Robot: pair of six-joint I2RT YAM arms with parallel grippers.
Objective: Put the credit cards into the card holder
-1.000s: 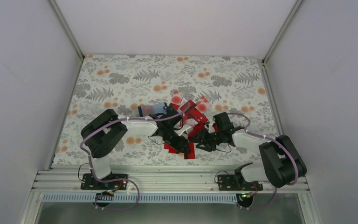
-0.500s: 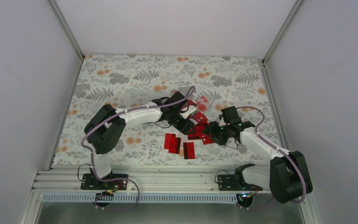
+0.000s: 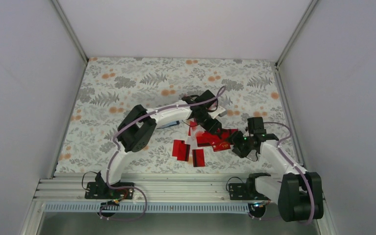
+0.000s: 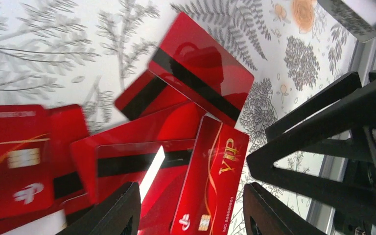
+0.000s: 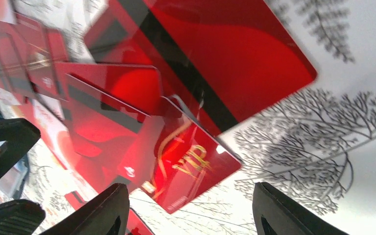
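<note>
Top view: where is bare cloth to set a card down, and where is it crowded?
Bare: the far strip of tablecloth along the back wall, and the left side beyond the left arm. Crowded: the red cards between the left gripper and right gripper.

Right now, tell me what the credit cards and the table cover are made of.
The credit cards look like glossy hard plastic: sharp light reflections, crisp flat edges. The table cover seems a matte printed sheet, cloth or vinyl; no glare, fern pattern.
</note>
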